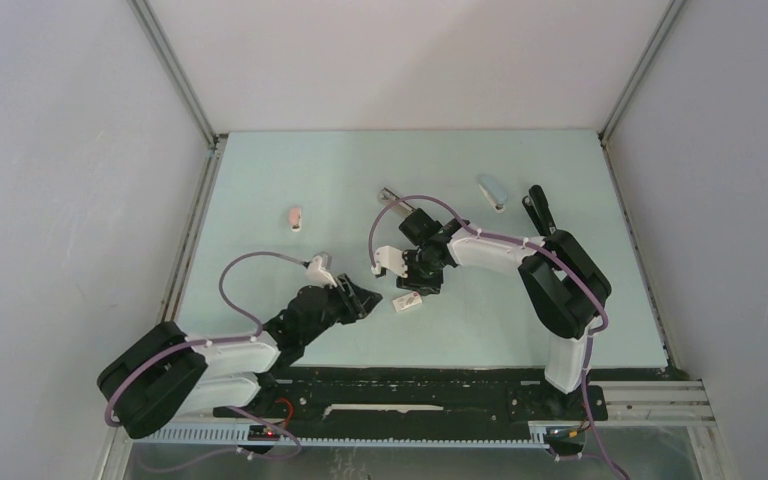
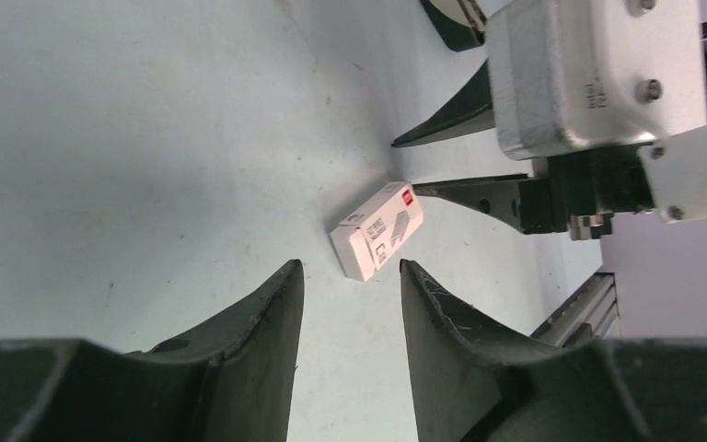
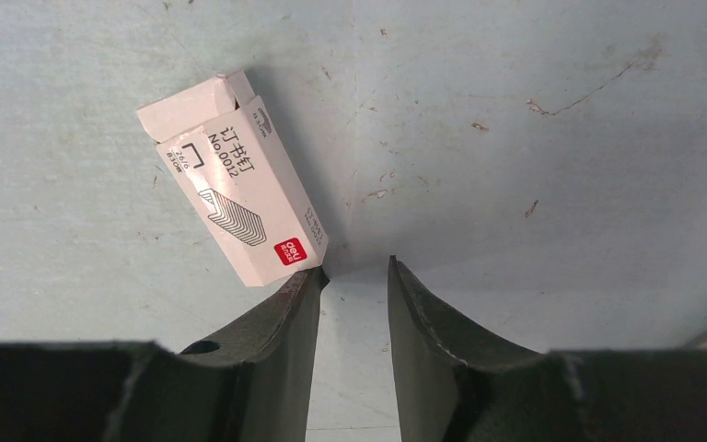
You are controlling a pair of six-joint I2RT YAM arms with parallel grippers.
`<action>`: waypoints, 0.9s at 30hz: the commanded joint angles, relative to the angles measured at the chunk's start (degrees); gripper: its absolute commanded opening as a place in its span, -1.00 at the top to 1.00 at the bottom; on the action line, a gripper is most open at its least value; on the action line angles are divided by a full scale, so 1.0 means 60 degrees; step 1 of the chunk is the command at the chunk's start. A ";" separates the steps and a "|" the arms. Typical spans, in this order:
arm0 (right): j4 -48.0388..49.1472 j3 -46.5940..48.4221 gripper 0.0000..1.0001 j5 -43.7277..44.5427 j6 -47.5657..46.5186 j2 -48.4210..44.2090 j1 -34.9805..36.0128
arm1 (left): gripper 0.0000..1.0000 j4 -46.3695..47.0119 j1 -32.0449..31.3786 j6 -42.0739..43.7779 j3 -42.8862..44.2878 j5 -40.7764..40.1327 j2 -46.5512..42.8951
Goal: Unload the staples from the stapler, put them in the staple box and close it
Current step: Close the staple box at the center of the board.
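Right wrist, white staple box (image 3: 235, 193) beside right pincer (image 3: 354, 276), jaws parted

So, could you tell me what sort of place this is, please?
Probably a robotics lab test cell: plain white walls on aluminium posts enclose a pale green table, two robot arms are bolted at its near edge, with small stationery such as a staple box.

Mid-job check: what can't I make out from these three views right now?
Stapler: top view, mostly hidden behind the right arm and its cable; open or shut unknown.
Staples: too small in the top view; absent from both wrist views.
White box: right wrist view, contents hidden by its walls.
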 commanded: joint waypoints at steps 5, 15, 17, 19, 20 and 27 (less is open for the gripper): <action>-0.0120 0.0038 0.16 -0.0030 0.0025 0.0391 0.0176 | 0.02 -0.0674 0.0055 0.0521 -0.0115 -0.0441 -0.0076; -0.0125 0.0047 0.16 -0.0015 0.0025 0.0436 0.0190 | 0.06 -0.0150 0.0050 0.0470 -0.0092 -0.0193 0.0624; -0.0126 0.0035 0.16 -0.0015 0.0021 0.0441 0.0190 | 0.07 0.0060 0.0044 0.0420 -0.0089 -0.0108 0.0885; -0.0131 0.0042 0.16 -0.0016 0.0028 0.0434 0.0191 | 0.10 0.0278 0.0046 0.0374 -0.0076 -0.0008 0.1206; -0.0121 0.0035 0.16 -0.0011 0.0033 0.0428 0.0190 | 0.12 0.0375 0.0047 0.0354 -0.0065 0.0053 0.1318; -0.0153 0.0074 0.17 -0.0015 0.0039 0.0441 0.0191 | 0.31 0.0735 0.0046 0.0333 0.0002 0.0286 0.1913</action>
